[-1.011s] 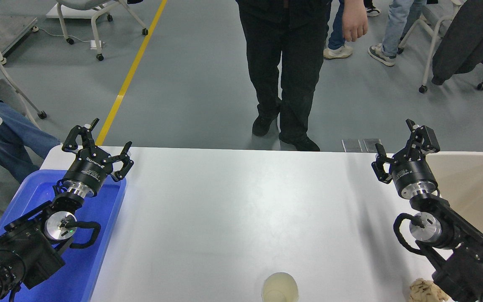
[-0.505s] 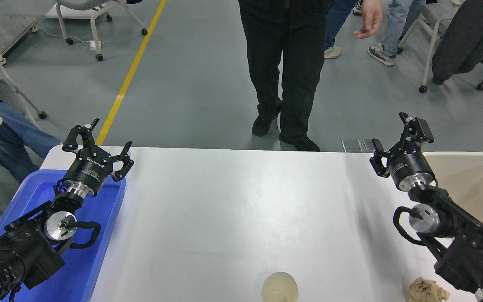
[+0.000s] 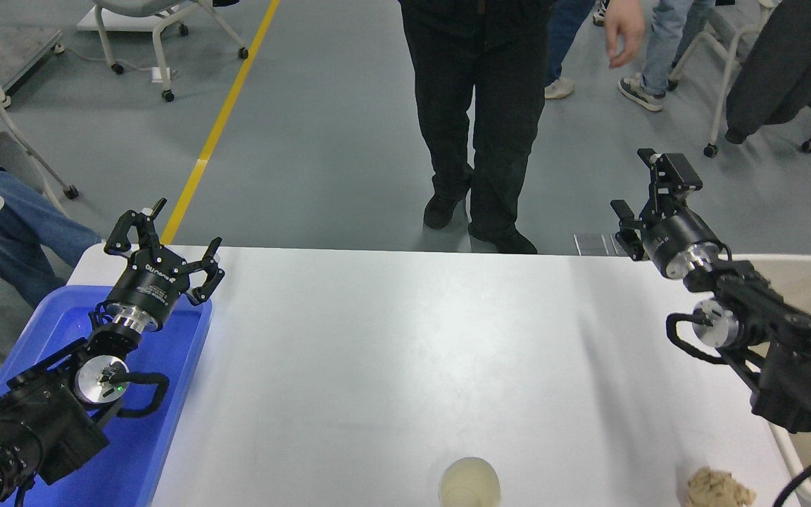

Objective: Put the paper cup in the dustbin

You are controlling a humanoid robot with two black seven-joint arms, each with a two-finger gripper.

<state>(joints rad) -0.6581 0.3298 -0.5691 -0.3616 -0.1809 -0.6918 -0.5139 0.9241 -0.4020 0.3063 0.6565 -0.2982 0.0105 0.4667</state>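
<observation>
Paper cup [image 3: 469, 484] well apart from right pincer [image 3: 641, 190]

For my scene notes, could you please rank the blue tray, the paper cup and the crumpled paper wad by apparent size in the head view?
1. Blue tray, largest.
2. and 3. Paper cup and crumpled paper wad: alike, both cut off by the frame edge, so unranked.
</observation>
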